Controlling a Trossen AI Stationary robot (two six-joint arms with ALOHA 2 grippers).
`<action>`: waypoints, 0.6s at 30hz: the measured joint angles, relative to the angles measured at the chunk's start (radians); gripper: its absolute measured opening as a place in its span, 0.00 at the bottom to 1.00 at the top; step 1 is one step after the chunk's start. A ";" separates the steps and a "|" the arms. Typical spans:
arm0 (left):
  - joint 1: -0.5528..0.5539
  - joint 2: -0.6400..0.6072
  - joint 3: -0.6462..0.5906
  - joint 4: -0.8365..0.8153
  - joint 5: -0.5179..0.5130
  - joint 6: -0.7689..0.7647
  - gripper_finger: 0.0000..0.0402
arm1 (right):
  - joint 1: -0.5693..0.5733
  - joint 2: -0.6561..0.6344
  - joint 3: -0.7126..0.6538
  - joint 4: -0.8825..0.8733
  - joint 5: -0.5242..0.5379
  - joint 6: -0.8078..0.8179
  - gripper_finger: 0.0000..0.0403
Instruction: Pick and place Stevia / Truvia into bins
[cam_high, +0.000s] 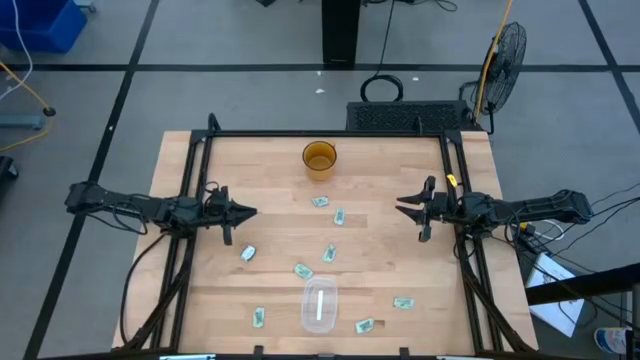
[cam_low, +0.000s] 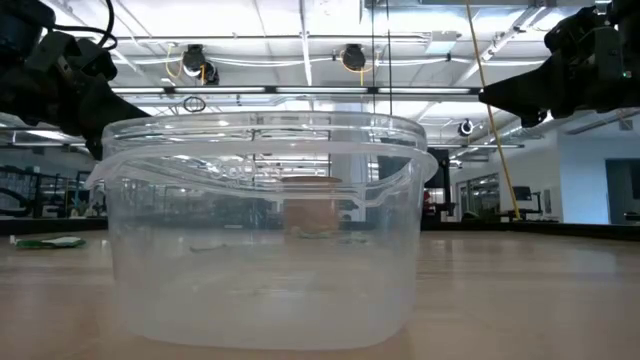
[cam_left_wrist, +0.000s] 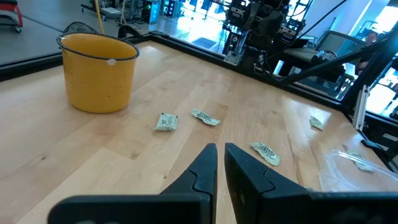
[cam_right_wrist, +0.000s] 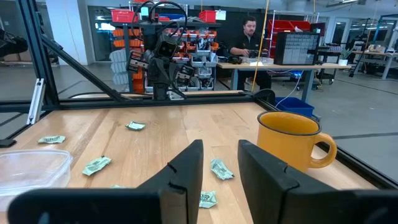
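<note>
Several small pale green and white Stevia sachets lie flat and scattered over the wooden table; one lies ahead of the left fingers, another ahead of the right ones. The clear plastic bin stands near the table's front edge and fills the low view. My left gripper hovers at the table's left side, fingers almost together with only a thin slit, nothing in it. My right gripper hovers at the right side, open and empty.
A round amber cup stands at the far middle of the table. A black frame runs along the table's far, left and right edges. A person sits at a desk beyond the table. A fan stands at the far right.
</note>
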 joint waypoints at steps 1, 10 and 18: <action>0.000 0.000 0.000 0.000 0.000 0.000 0.09 | 0.000 0.000 0.000 0.000 0.000 0.000 0.24; 0.000 0.000 0.000 0.000 -0.025 0.076 0.09 | 0.000 0.000 0.000 0.000 0.000 0.000 0.24; 0.000 0.000 -0.002 0.049 -0.037 0.083 0.09 | 0.000 0.000 0.000 0.000 0.000 0.000 0.23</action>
